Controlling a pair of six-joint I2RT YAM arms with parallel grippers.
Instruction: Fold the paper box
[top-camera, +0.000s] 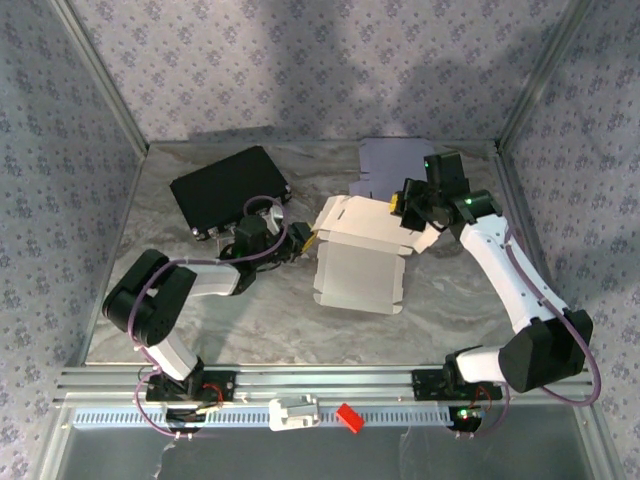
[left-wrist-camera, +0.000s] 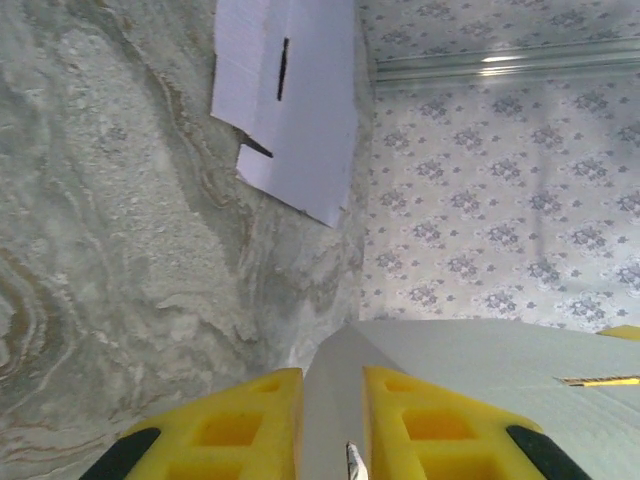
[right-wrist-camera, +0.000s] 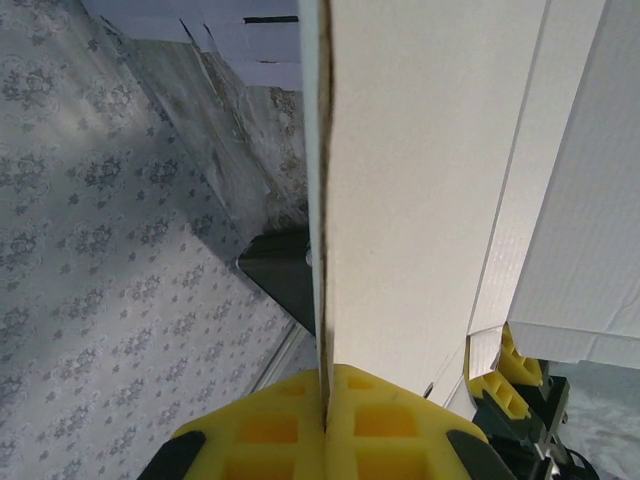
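Paper box (top-camera: 360, 262) at centre of table (top-camera: 200, 320), part folded. R gripper (right-wrist-camera: 325, 385) pinches its 1 o'clock panel edge tight. L gripper (left-wrist-camera: 333, 385) at 9 o'clock, flap in its jaws; not clamped. Card looks light, thin, prob. creases easily: you grip near fold lines.

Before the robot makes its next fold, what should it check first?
1. Right jaws pinch a flap of the paper box: ok.
2. Left jaws hold the box's left edge: not ok.
3. Black case sits apart from the box: ok.
4. Spare flat cardboard is not touching the box: cannot tell.
5. Flap creases are untorn: cannot tell.
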